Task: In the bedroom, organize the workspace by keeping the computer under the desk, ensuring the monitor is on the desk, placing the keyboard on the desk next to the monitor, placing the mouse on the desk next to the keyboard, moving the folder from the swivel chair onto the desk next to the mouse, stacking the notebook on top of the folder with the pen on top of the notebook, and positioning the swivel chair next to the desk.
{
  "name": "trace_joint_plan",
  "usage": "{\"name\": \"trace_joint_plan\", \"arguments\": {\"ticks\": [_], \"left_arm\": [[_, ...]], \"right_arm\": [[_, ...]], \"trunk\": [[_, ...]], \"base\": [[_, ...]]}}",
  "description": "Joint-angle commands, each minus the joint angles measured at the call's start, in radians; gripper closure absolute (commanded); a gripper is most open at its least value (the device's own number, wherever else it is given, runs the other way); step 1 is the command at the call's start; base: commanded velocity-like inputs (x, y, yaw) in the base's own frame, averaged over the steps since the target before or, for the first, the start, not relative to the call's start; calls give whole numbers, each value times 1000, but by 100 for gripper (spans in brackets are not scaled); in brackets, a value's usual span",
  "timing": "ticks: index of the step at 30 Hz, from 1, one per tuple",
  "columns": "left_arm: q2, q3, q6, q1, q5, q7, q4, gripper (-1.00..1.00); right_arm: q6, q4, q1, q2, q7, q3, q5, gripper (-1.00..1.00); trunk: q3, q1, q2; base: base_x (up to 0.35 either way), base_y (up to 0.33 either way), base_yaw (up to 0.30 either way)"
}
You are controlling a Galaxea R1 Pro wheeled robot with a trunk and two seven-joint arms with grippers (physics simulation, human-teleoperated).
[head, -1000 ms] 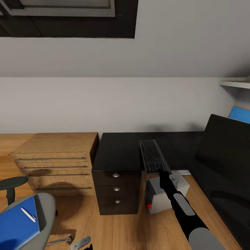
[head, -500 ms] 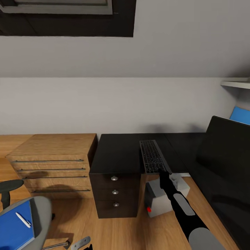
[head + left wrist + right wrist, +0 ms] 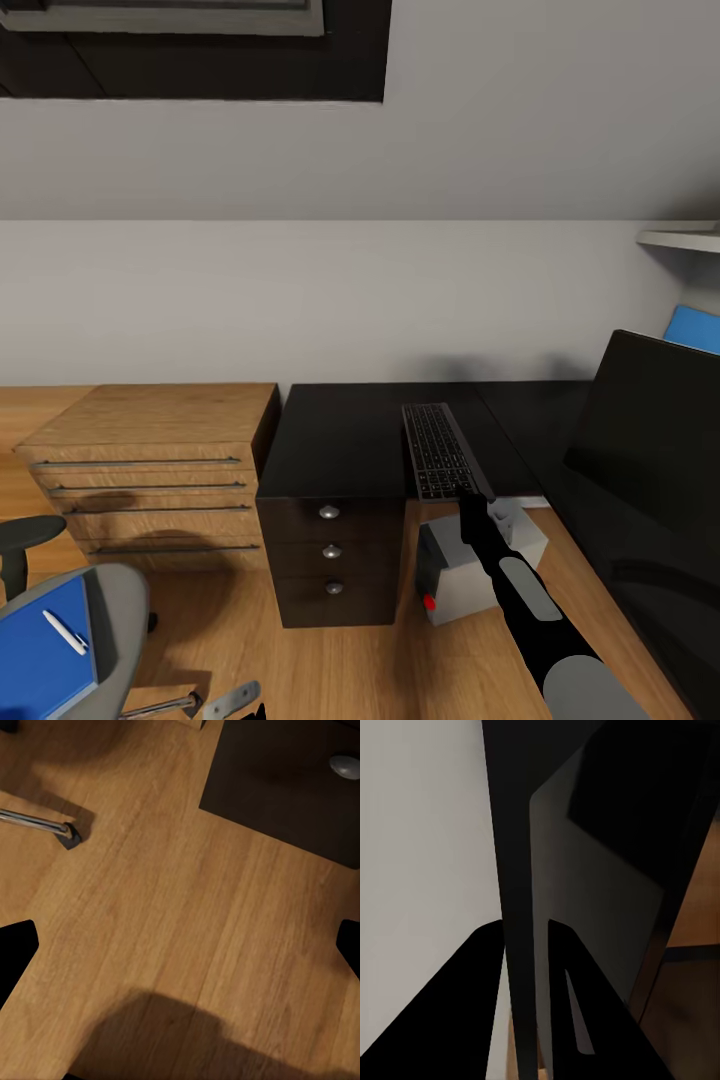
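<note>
The keyboard (image 3: 438,450) is held above the black desk (image 3: 345,435), its near end sticking out past the desk's edge. My right gripper (image 3: 468,494) is shut on that end. The right wrist view shows its black fingers (image 3: 472,1005) pinching the thin slab. The monitor (image 3: 650,470) stands at the right. The computer (image 3: 462,572) sits on the floor under the desk. At lower left, the swivel chair (image 3: 128,620) carries the blue folder (image 3: 40,660) with the pen (image 3: 62,632) on it. A darker grey strip (image 3: 100,625) beside the folder may be the notebook. The mouse is out of view. My left gripper (image 3: 180,945) hangs open over the floor.
A light-wood drawer chest (image 3: 150,470) stands left of the desk's black drawer unit (image 3: 332,555). A chrome leg of the chair base (image 3: 37,823) lies on the wooden floor near my left gripper. A white shelf (image 3: 680,240) and a blue panel (image 3: 695,328) are at the far right.
The whole picture has shifted a little, so the camera moved. My right gripper still holds the keyboard's near end in the same place.
</note>
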Motion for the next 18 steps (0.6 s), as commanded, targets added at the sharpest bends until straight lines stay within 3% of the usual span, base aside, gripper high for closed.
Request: {"name": "trace_joint_plan", "arguments": {"ticks": [1,5,18], "left_arm": [[1,-8,-7,-1,10,7,0,-100],[1,-8,-7,-1,11,7,0,-100],[1,-11,-8,-1,8,4,0,-100]], "right_arm": [[7,0,-1,1,5,-4,-12,100],[7,0,-1,1,5,-4,-12,100],[7,0,-1,0,5,-4,-12,100]], "trunk": [[-4,4,-8],[-17,19,-36],[-17,19,-36]], "base": [[0,0,0],[0,0,0],[0,0,0]]}}
